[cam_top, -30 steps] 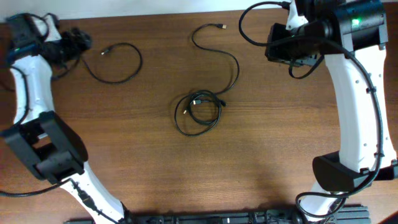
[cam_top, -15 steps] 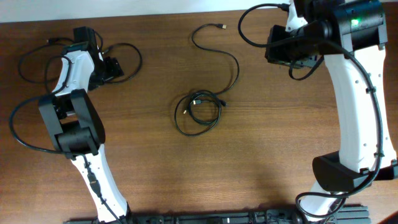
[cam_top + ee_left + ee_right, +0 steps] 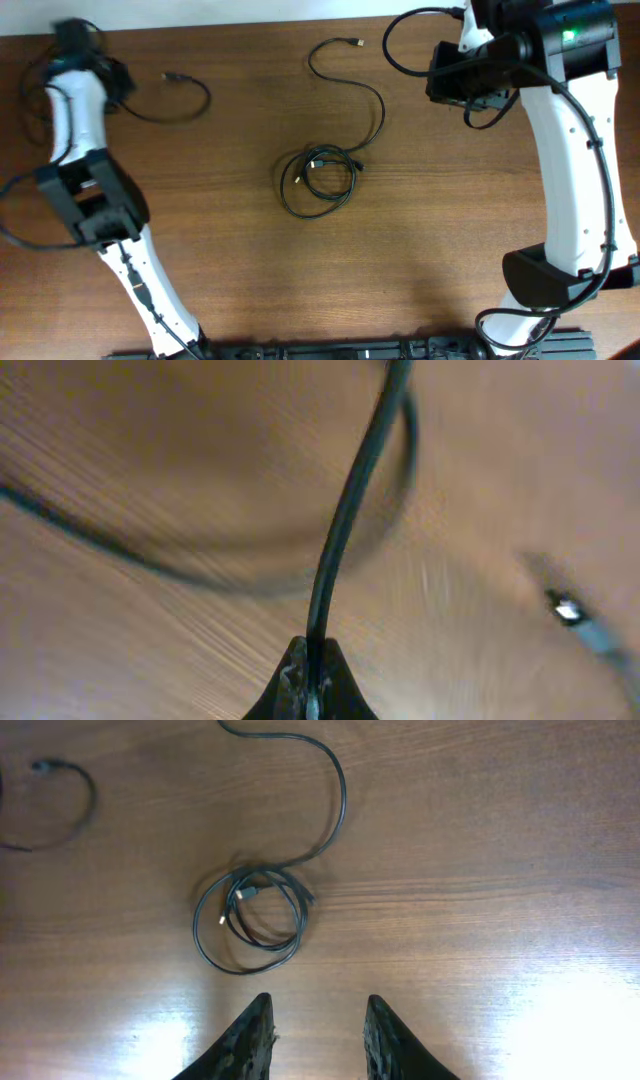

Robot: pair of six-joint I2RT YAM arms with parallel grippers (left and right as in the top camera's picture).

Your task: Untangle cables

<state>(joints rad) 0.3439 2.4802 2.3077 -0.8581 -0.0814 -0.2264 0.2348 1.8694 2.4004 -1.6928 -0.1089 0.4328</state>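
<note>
Cables lie in two groups on the wooden table (image 3: 450, 250); the coiled bundle (image 3: 320, 182) sits near the middle of the overhead view, a few loose loops laid on one another, with small plug ends showing inside the ring; from its 2 o'clock edge a tail (image 3: 382, 112) rises, bends back toward 11 o'clock and ends in a small plug (image 3: 355, 43) near the far edge of the table, at 12 o'clock from the coil. Well apart from the bundle, at 10 o'clock from it, lies a separate strand (image 3: 345, 510); overhead it makes an open curve, its free plug end at the top pointing to 9 o'clock, its other end running to the left arm's wrist at the far left corner. The left gripper (image 3: 310, 685) is clenched on this strand; in the left wrist view the fingertips meet around the cord, which climbs from them toward 1 o'clock, sharp, with more of the strand lying soft-edged on the wood behind it. The right gripper (image 3: 318, 1035) hangs above the table at 2 o'clock from the bundle in the overhead view; its fingers stand partly apart with only bare wood between them, grasping nothing; in its own view the coil lies at 11 o'clock from the fingertips, not touching them.
</note>
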